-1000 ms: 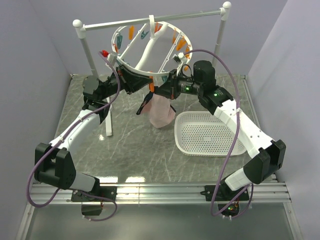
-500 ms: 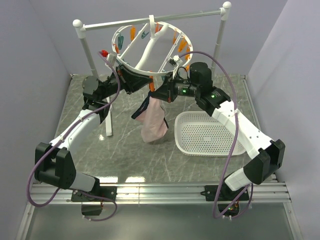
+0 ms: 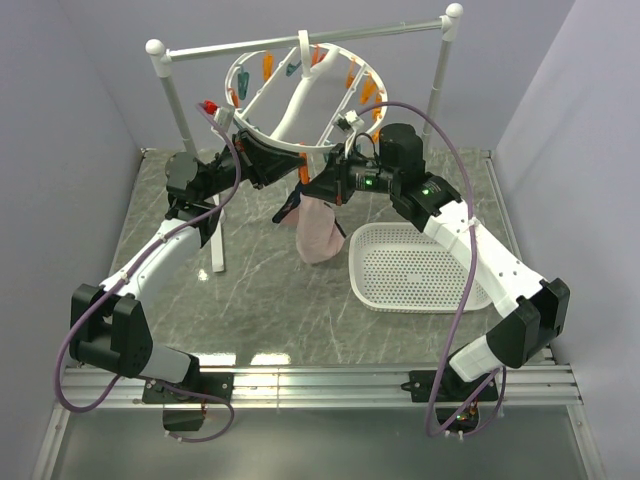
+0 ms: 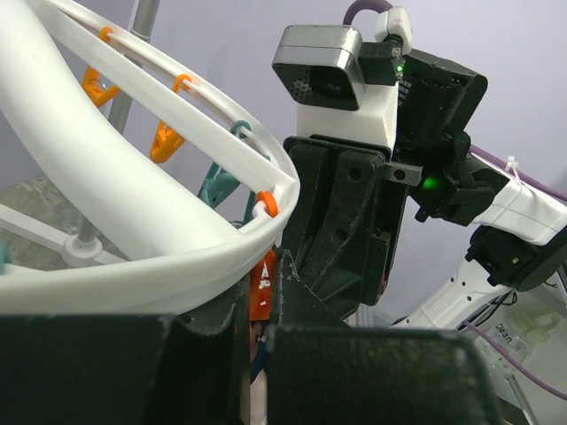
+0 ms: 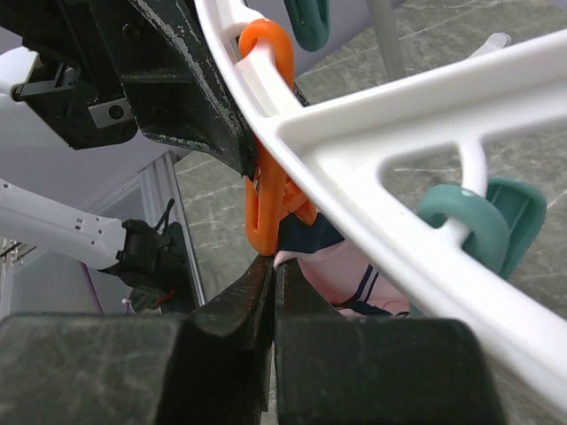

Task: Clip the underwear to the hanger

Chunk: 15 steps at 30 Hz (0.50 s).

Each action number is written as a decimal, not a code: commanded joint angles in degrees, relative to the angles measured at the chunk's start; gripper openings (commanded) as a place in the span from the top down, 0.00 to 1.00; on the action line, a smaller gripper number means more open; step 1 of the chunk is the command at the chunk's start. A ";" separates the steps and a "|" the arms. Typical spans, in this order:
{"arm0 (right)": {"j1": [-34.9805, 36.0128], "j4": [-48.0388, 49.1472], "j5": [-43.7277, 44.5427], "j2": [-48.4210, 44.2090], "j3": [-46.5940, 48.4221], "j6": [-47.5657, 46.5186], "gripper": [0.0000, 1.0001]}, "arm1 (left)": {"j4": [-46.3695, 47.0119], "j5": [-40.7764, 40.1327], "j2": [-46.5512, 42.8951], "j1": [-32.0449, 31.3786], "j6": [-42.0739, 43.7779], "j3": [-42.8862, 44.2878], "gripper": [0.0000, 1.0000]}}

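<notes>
The left gripper [image 3: 272,158] reaches up to the near rim of the hanger [image 3: 296,105], which hangs tilted from the rail stand [image 3: 230,47]. In its wrist view its 2 fingers sit almost together just under the rim, with 1 orange clip [image 4: 260,288] dangling into the narrow gap. Whether they press that clip, pinch the rim, or merely bracket them, I cannot tell, because the contact is hidden.

Just right of it, the underwear [image 3: 320,232] hangs in the air below the ring's near edge, above the table and clear of it. Its top edge is bunched up against the orange clip, and in the right wrist view a fold of pink and navy sits just beside the clip's lower end. The right gripper [image 3: 320,190] is clenched on that top edge, fingertips closed tight with fabric showing at the pinch. The basket [image 3: 420,265] lies to the right and takes no part.

The step in hand looks like feeding the edge into the clip. The likeliest failure is fabric sliding beside the clip's mouth, not into it. Then letting go would drop the garment to the table. The ring hangs freely, so a push from either arm could swing it and spoil the alignment. The 2 grippers are very close and could collide.
</notes>
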 commanded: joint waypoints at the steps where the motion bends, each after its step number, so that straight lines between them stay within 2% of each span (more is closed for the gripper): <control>1: 0.03 2.62 -0.57 -0.37 3.19 -1.78 1.00 | 2.42 6.60 -0.22 -1.11 -1.58 0.37 1.00; 7: 0.03 2.97 -0.57 -0.55 4.16 -2.92 1.00 | 1.27 6.43 -0.39 -1.03 -0.97 0.55 1.00; 10: 0.03 2.88 -0.66 -0.20 4.51 -3.28 1.00 | 0.74 6.52 -0.30 -1.11 -0.97 0.64 0.96; 11: 0.03 2.88 -0.75 -0.19 4.69 -3.28 1.00 | 0.13 6.34 -0.22 -1.11 -0.88 0.81 0.91; 15: -0.06 3.06 -0.40 0.24 5.39 -3.28 1.00 | -0.31 5.82 -0.22 -1.11 -0.71 1.42 0.81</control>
